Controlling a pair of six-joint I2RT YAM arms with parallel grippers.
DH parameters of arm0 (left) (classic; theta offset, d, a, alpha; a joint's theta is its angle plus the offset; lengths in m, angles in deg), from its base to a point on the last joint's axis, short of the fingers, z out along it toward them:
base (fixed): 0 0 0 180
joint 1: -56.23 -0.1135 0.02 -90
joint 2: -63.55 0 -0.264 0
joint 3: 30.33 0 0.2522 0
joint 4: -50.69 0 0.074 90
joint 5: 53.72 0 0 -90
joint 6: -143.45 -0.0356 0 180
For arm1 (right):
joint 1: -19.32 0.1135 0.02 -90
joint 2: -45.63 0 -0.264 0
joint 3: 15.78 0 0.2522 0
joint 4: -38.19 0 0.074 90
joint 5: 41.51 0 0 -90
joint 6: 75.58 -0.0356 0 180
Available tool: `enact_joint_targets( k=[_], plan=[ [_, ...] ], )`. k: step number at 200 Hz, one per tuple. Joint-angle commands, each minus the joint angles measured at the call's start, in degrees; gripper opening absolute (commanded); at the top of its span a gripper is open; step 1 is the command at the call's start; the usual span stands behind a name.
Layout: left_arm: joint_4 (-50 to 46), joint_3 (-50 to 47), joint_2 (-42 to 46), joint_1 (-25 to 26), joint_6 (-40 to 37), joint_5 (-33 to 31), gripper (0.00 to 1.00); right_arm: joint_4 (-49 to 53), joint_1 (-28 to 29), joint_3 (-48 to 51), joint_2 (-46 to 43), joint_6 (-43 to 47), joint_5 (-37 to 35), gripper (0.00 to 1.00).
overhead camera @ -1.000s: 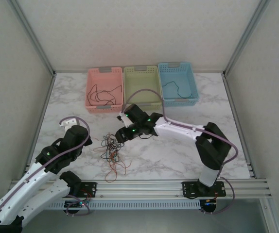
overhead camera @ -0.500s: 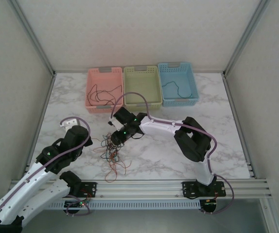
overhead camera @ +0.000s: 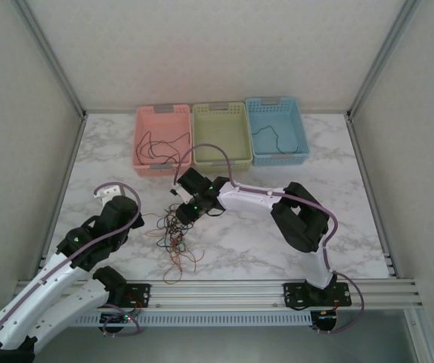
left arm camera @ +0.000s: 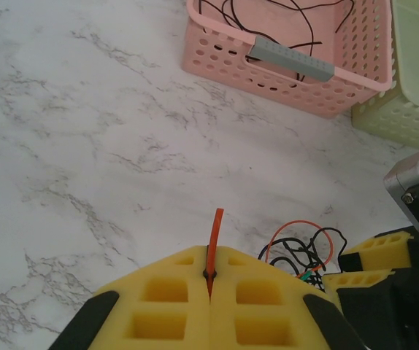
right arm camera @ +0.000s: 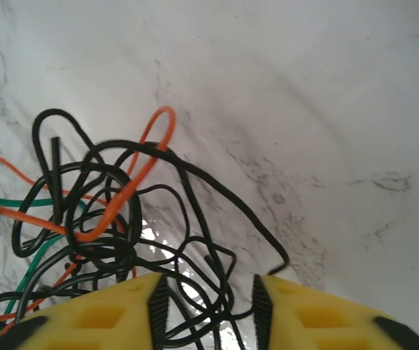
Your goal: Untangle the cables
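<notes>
Where the cables (overhead camera: 173, 231) lie, they form a loose tangle of black, orange and green strands on the marble table (overhead camera: 240, 253), left of centre between the two arms. The right gripper (right arm camera: 206, 292) sits low at the tangle's far edge, its yellow pads (right arm camera: 319, 321) partly apart with black loops in the gap; whether any strand is clamped cannot be told. The left gripper (left arm camera: 209, 273) has its pads pressed together on one red wire (left arm camera: 214, 237), whose end protrudes from the seam. Beyond, a pink basket (overhead camera: 138, 136) and a blue basket (overhead camera: 302, 136) contain dark wires, and a green basket (overhead camera: 196, 132) stands between them.
</notes>
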Motion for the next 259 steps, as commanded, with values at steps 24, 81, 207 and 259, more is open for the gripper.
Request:
enact_joint_targets(
  k=[24, 81, 207, 259],
  plan=[
    [0.78, -0.57, -0.24, 0.1, -0.04, 0.39, 0.0, 0.36, 0.45, -1.95, -1.13, 1.26, -5.29, 0.45],
    [0.8, -0.4, -0.2, 0.05, -0.22, 0.49, 0.0, 1.12, 0.44, -4.78, 1.39, 1.53, -4.08, 0.43],
    [0.76, -0.66, 0.19, 0.05, -0.07, 0.39, 0.0, -2.3, -4.28, 4.35, -7.96, 0.44, -8.0, 0.0],
    [0.67, -0.75, 0.28, 0.05, -0.22, -0.19, 0.0, -3.4, -17.2, 15.34, -20.12, -2.53, -10.36, 0.0]
  ],
)
